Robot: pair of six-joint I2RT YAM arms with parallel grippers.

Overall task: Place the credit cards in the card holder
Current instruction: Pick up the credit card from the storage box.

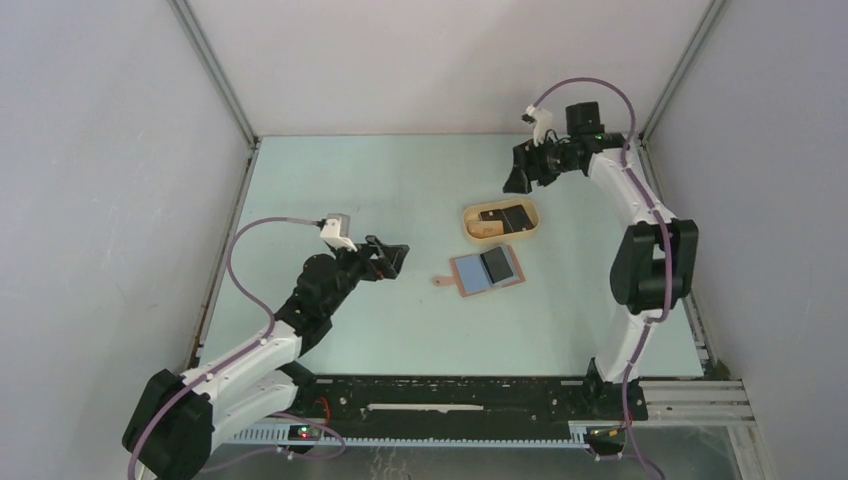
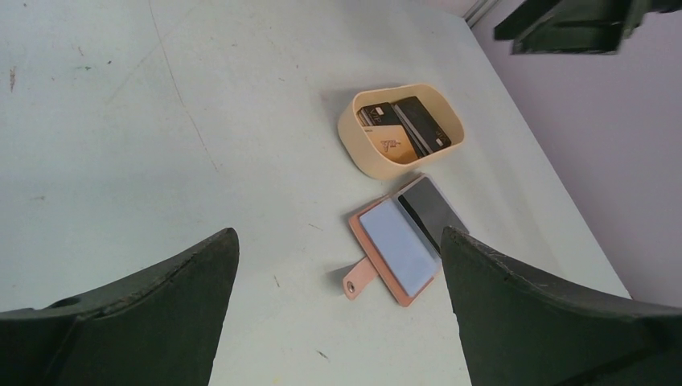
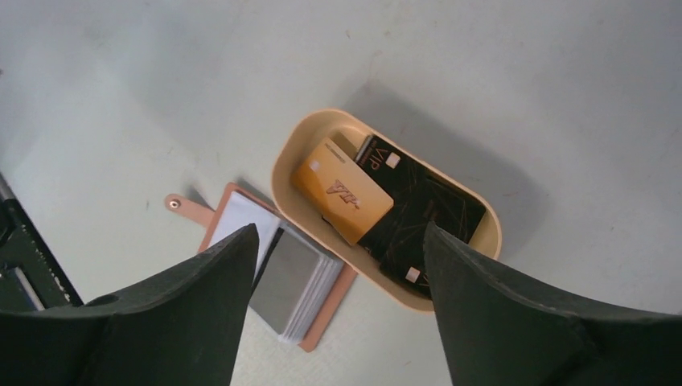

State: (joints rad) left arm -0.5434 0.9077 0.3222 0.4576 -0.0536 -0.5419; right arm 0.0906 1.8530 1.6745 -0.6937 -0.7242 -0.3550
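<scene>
Cards first: one orange-yellow card (image 3: 342, 191) lies in the single beige oval tray (image 2: 359, 153), on top of two black pieces (image 3: 426, 217) which look like cards too. One card holder (image 2: 398, 249) lies opened flat on the table (image 1: 350, 190), just beside the tray on its near side. Its strap tab (image 2: 351, 285) points away from the tray. One half shows a bluish pocket and the other half shows a grey surface; I cannot tell if that is a card.

The left gripper (image 1: 392, 258) hangs above the table, left of the holder, fingers spread wide, with nothing between them. The right gripper (image 1: 522, 178) hangs above the tray, its fingers also well apart, touching nothing.
</scene>
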